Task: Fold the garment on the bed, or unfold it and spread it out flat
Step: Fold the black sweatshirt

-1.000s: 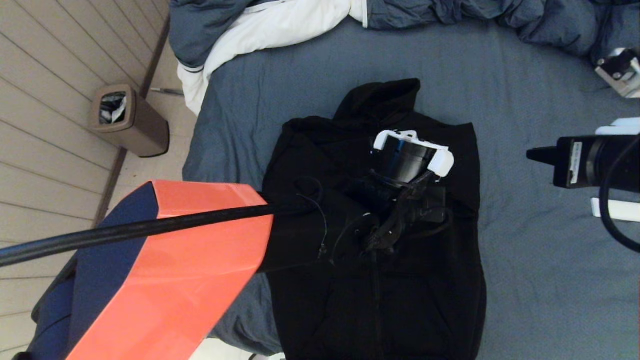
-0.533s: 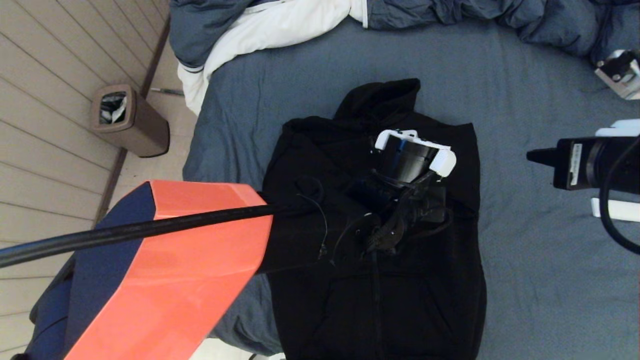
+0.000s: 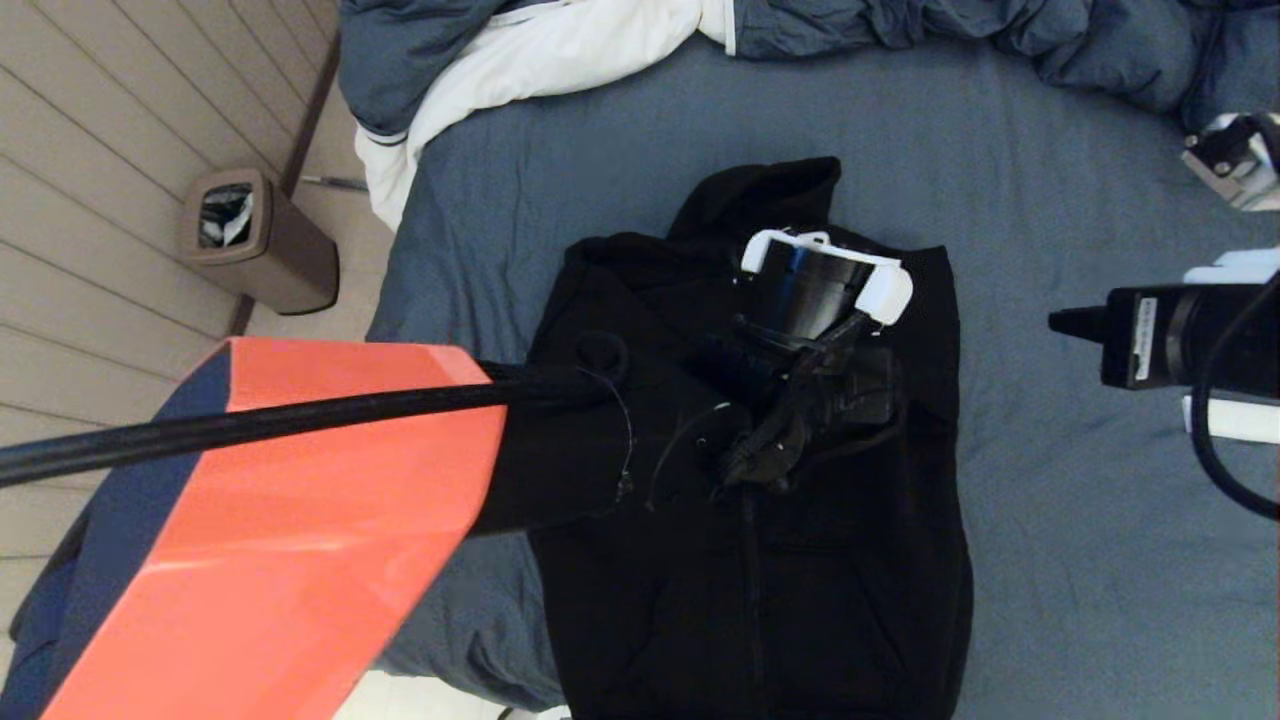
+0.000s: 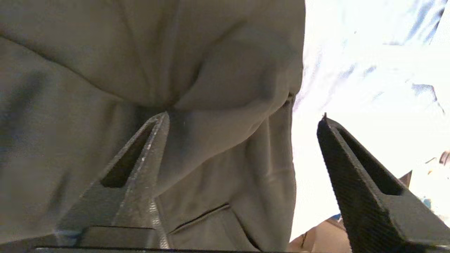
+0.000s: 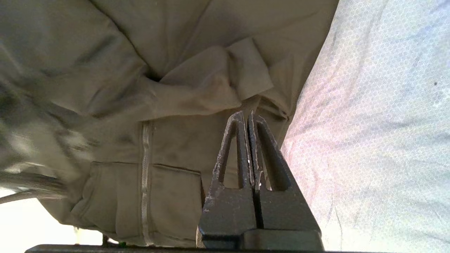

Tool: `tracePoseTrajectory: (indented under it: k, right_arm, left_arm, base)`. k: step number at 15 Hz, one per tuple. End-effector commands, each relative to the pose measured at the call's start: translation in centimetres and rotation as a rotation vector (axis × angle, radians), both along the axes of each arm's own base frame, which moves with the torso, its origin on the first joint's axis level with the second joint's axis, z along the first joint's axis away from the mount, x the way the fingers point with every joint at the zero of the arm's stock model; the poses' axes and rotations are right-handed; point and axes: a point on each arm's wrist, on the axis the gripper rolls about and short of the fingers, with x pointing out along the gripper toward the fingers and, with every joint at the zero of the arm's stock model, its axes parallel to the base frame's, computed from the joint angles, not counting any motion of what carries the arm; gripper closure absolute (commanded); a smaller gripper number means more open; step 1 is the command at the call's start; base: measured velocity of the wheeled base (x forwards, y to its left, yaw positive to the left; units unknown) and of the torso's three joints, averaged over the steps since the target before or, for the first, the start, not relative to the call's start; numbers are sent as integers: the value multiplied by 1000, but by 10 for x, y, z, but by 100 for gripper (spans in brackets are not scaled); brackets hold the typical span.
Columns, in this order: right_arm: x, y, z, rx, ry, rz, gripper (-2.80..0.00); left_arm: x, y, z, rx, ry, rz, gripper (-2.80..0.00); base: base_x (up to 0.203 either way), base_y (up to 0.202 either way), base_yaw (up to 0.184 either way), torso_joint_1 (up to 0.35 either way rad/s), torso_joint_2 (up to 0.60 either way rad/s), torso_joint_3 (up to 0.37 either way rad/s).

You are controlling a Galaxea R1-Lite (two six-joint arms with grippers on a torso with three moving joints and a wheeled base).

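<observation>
The black garment (image 3: 850,580) lies zipper-up in the middle of the blue-grey bed (image 3: 1050,150), hood toward the far side, sleeves folded in over the chest. My left arm reaches over its chest, wrist (image 3: 825,295) near the collar. In the left wrist view the left gripper (image 4: 246,117) stands wide open just above the garment (image 4: 140,70), with nothing between its fingers. Over the bare sheet to the right, my right gripper (image 3: 1060,322) is shut and empty. Its tips (image 5: 248,114) point at the garment's side edge (image 5: 267,102).
A crumpled navy and white duvet (image 3: 560,50) is piled along the far side of the bed. A brown waste bin (image 3: 255,240) stands on the pale floor (image 3: 100,150) at the left. Bare sheet (image 5: 379,123) stretches right of the garment.
My left arm's orange link has swung left and slightly higher in the picture, and its wrist has edged slightly toward the hood. The garment and the right arm have barely shifted.
</observation>
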Motion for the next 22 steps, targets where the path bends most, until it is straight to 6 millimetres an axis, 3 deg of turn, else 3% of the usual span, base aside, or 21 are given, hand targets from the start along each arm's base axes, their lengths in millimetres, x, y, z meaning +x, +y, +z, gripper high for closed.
tracePoseTrajectory:
  k: [1,4,5,9,11,13,15,19,22]
  right_arm:
    - [-1,-1,-1,-1,2,-3,0]
    - [-8,-2,3,0,-18,0,0]
    - [-10,-2,5,3,-26,2,0]
    - [-2,3,0,18,6,43,0]
    - [19,11,-16,23,92,97,0]
    - [39,24,-36,21,189,134,0]
    - [47,52,-54,26,279,222,0]
    - [39,83,-70,8,352,340,0]
    - [47,90,-102,-38,472,339,0]
  left_arm:
    - [2,29,34,-44,-18,64,-280]
    - [8,78,55,-38,17,155,-280]
    - [6,94,55,-15,35,177,0]
    - [-1,140,36,69,106,241,0]
    - [1,145,10,78,164,271,0]
    - [7,141,-19,67,187,276,0]
    - [14,132,-45,60,190,268,0]
    - [17,115,-67,72,213,213,0]
    - [26,102,-86,94,233,197,0]
  base:
    - [0,0,0,0,0,0]
    - [0,0,0,0,0,0]
    - [0,0,0,0,0,0]
    - [0,0,0,0,0,0]
    - [0,0,0,0,0,0]
    - [0,0,0,0,0,0]
    - [0,0,0,0,0,0]
    - [0,0,0,0,0,0]
    - [0,0,0,0,0,0]
